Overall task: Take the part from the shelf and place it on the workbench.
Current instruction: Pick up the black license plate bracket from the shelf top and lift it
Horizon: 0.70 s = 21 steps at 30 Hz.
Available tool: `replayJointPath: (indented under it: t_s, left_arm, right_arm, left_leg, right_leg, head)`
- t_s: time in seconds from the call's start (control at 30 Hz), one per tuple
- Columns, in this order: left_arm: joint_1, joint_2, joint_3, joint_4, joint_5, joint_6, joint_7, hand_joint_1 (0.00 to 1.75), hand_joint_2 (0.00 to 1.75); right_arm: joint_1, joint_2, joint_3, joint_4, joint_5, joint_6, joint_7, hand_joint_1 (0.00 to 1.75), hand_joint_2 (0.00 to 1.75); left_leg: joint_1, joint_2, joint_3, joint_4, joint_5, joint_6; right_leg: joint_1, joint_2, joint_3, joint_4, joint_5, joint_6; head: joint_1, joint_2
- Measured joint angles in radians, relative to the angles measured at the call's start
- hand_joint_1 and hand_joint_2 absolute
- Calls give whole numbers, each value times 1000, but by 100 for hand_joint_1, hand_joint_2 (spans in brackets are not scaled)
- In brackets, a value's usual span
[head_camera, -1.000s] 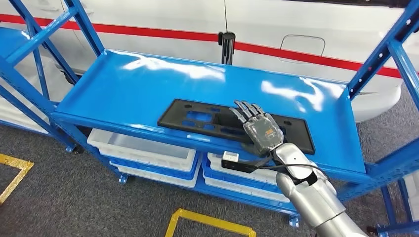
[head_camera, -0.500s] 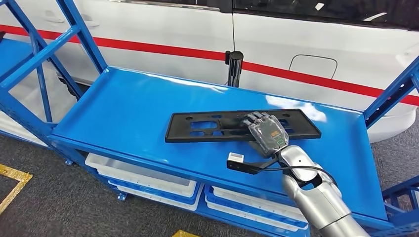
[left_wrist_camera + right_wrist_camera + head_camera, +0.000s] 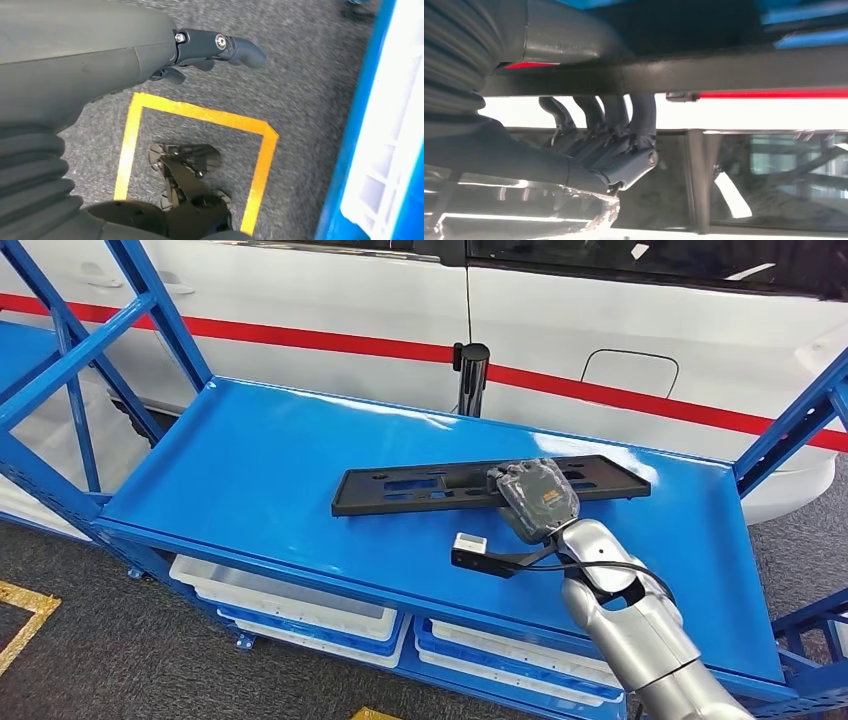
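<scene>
The right hand (image 3: 535, 502) grips the long black part (image 3: 440, 486) near its middle. In the right wrist view the fingers (image 3: 616, 112) curl over the part's far edge while the thumb runs under it, so the flat panel is pinched between them. That grip near the middle probably keeps the long panel from tipping to either end when it is carried. Most of the part's length stretches away to the left of the fingers, with a shorter end to their right; whether it still touches the blue shelf (image 3: 260, 455) I cannot tell.

The left hand (image 3: 210, 50) hangs low over the floor, holding nothing; its fingers lie loosely apart, so far as the wrist view shows them.

The shelf top is glossy blue painted metal, smooth and likely slippery, carried by blue angled struts. White bins (image 3: 290, 592) sit on the tier below the fingers. Beyond the fingers stands a white car (image 3: 620, 330) behind a red barrier belt and a short black post (image 3: 470, 375). The floor (image 3: 90, 660) is grey carpet marked with yellow tape (image 3: 200, 112).
</scene>
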Motion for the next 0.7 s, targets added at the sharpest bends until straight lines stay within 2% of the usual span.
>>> replayJointPath:
  t_s: [0.07, 0.1, 0.17, 0.2, 0.23, 0.27, 0.33, 0.37, 0.4, 0.43, 0.53, 0.57, 0.6, 0.67, 0.7]
  left_arm:
    - [1, -1, 2, 0, 1, -5, 19, 0, 175]
    - [1, -1, 2, 0, 1, -3, 31, 0, 175]
    - [1, -2, 1, 0, 0, 4, 59, 0, 175]
    - [1, -3, 1, 0, 0, 1, 74, 0, 175]
    - [2, -3, 1, 0, -1, -7, 88, 0, 175]
    - [2, -4, 1, 0, -4, -17, 102, 0, 175]
    - [2, -6, -1, 0, -9, -36, 122, 0, 175]
    - [2, -7, -3, 0, -12, -42, 128, 0, 175]
    - [2, -7, -5, 0, -14, -46, 133, 0, 175]
    - [2, -7, -6, 0, -16, -47, 136, 0, 175]
    - [2, -8, -11, 0, -23, -45, 141, 0, 175]
    - [2, -8, -13, 0, -24, -44, 142, 0, 175]
    - [1, -9, -14, 0, -24, -43, 143, 0, 175]
    - [1, -10, -16, 0, -25, -40, 147, 0, 175]
    - [1, -10, -17, 0, -26, -39, 151, 0, 175]
  right_arm:
    - [0, 3, -2, 1, 0, 0, 0, 152, 175]
    - [0, 3, -3, 2, 0, 0, 0, 152, 175]
    - [5, 2, -4, 6, -2, -2, 0, 152, 175]
    - [9, 2, -5, 8, -5, -5, -1, 152, 175]
    - [14, 2, -6, 10, -9, -10, -2, 152, 175]
    - [17, 3, -8, 11, -13, -17, -3, 152, 175]
    - [20, 3, -13, 10, -17, -33, -7, 152, 175]
    - [21, 4, -16, 9, -17, -40, -8, 152, 175]
    - [24, 5, -18, 7, -17, -44, -9, 152, 175]
    - [28, 5, -19, 5, -15, -47, -10, 152, 175]
    - [37, 6, -24, -2, -9, -51, -11, 152, 175]
    - [37, 7, -26, -4, -7, -51, -11, 152, 175]
    - [37, 8, -28, -6, -6, -52, -11, 152, 175]
    - [38, 10, -29, -8, -2, -51, -11, 152, 175]
    - [39, 10, -29, -8, 0, -50, -11, 152, 175]
  left_leg:
    - [5, 1, 10, -17, 38, 12]
    - [8, 3, 15, -23, 53, 15]
    - [6, 6, 13, -21, 57, 16]
    - [6, 5, 13, -21, 56, 16]
    - [6, 4, 12, -20, 56, 14]
    - [6, 3, 13, -18, 55, 12]
    - [5, 0, 15, -14, 50, 4]
    - [3, -1, 13, -9, 45, -2]
    - [1, -3, 11, -5, 42, -7]
    - [-1, -4, 8, -1, 39, -12]
    - [4, -3, 3, 6, 31, -24]
    - [7, -2, -2, 23, 13, -30]
    - [9, -1, -16, 59, -17, -36]
    - [14, 1, -64, 183, -94, -45]
    - [16, 2, -88, 244, -124, -49]
  right_leg:
    - [4, 0, -20, 38, -19, 5]
    - [4, -1, -42, 87, -43, 2]
    - [-1, -1, -104, 217, -98, -1]
    - [-4, -1, -130, 269, -114, 2]
    - [-7, -2, -142, 289, -116, 9]
    - [-9, -2, -134, 269, -101, 19]
    - [-16, -5, -74, 138, -47, 38]
    - [-19, -6, -44, 74, -23, 41]
    - [-21, -7, -25, 33, -7, 40]
    - [-20, -7, -18, 16, -1, 36]
    - [-21, -6, -19, 14, 5, 24]
    - [-24, -6, -19, 12, 7, 17]
    - [-26, -7, -21, 10, 10, 10]
    - [-24, -8, -28, 10, 14, -1]
    - [-23, -9, -33, 10, 17, -4]
  head:
    - [4, 0]
    - [6, 0]
    - [10, 0]
    - [10, 0]
    - [10, 0]
    - [11, 0]
    - [12, 0]
    - [12, 0]
    - [11, 0]
    - [11, 0]
    - [10, 0]
    - [9, 0]
    - [7, 0]
    - [5, 0]
    - [5, 0]
